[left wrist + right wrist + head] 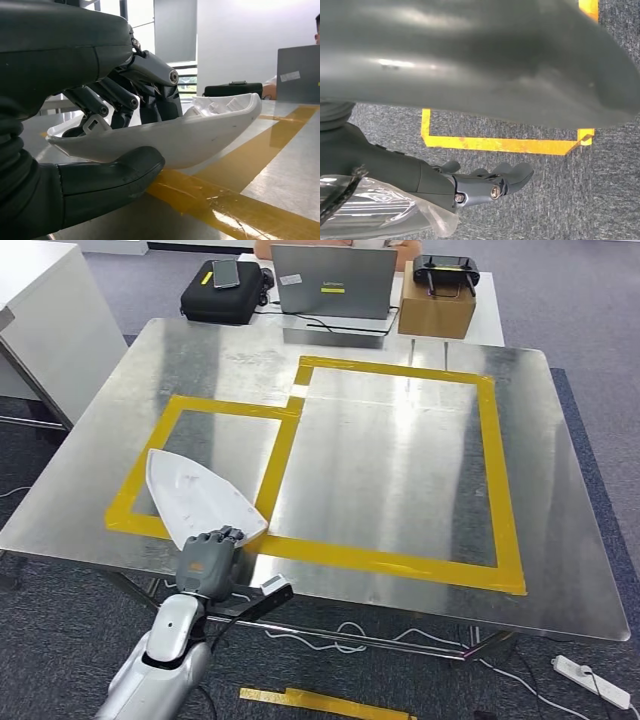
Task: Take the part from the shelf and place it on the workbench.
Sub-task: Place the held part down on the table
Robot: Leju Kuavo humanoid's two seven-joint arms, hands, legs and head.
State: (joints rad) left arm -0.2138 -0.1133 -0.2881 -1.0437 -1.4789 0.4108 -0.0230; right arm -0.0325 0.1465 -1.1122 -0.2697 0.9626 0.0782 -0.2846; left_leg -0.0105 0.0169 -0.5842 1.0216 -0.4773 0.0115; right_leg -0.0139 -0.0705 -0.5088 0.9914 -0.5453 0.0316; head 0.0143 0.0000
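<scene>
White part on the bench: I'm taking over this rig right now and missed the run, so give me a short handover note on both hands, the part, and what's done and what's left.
Left hand: grips the white part at its near end, thumb under, fingers inside the shell.
Right hand: holds nothing, fingers extended, hanging over the carpet.
Part: at the workbench, over the smaller yellow-taped box's near edge; whether it fully rests on the metal is unclear.
Done: part brought to the bench.
Left: set it down, release, withdraw the left hand.

workbench [392, 470]: brushed shiny metal | part [198, 495]: smooth white plastic | floor [596, 330]: rough carpet
</scene>
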